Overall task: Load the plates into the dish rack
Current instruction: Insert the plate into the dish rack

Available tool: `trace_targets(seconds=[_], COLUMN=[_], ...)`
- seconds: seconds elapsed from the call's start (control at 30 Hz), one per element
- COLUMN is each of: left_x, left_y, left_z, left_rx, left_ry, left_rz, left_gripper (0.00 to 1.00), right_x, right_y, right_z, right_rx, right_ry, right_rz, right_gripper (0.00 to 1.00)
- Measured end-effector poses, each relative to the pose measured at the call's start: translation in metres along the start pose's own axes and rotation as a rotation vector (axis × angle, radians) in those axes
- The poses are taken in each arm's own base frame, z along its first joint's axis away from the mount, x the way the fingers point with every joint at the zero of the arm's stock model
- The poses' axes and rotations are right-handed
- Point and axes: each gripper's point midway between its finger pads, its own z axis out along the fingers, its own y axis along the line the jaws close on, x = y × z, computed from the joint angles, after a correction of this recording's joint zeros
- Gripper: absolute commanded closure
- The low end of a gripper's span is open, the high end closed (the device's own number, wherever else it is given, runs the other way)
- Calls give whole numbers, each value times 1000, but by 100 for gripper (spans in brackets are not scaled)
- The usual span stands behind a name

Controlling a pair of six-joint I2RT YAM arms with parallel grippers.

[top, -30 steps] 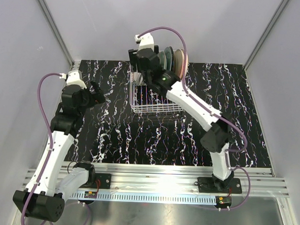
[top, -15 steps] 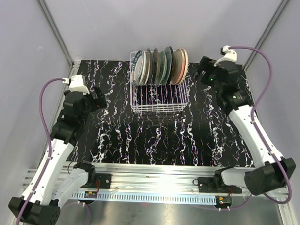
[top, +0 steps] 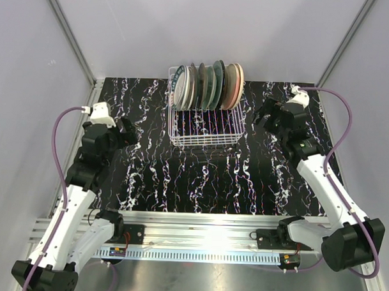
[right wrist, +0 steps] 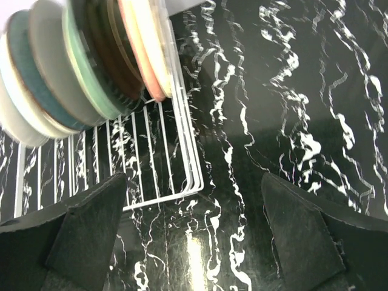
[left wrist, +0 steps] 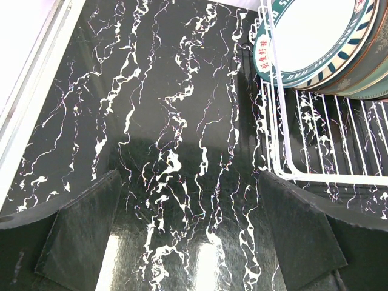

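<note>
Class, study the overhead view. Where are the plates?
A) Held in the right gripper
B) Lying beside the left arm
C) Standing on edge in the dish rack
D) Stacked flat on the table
C: the plates stand on edge, side by side, inside the dish rack.

The surface (top: 200,177) looks like black marble with white veins, smooth and glossy. The dish rack (top: 204,136) is thin white coated wire. The plates (top: 212,85) shine like glazed ceramic. The fingers (left wrist: 79,236) are dark, matt, slightly grainy plastic.
</note>
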Motion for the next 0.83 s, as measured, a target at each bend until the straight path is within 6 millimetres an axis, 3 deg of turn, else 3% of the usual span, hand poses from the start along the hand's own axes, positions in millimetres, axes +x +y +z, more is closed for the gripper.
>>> trace_targets(seconds=[0.27, 0.83], left_x=[-4, -9], left_y=[3, 15], left_z=[-6, -8], left_rx=[-3, -65], left_ry=[-28, -53], left_rz=[2, 28], left_gripper=[1, 1], right_x=[6, 13], right_y=[-20, -35], right_z=[10, 17], right_rx=[122, 222], right_ry=[-15, -12], right_rz=[79, 130], right_gripper=[0, 0])
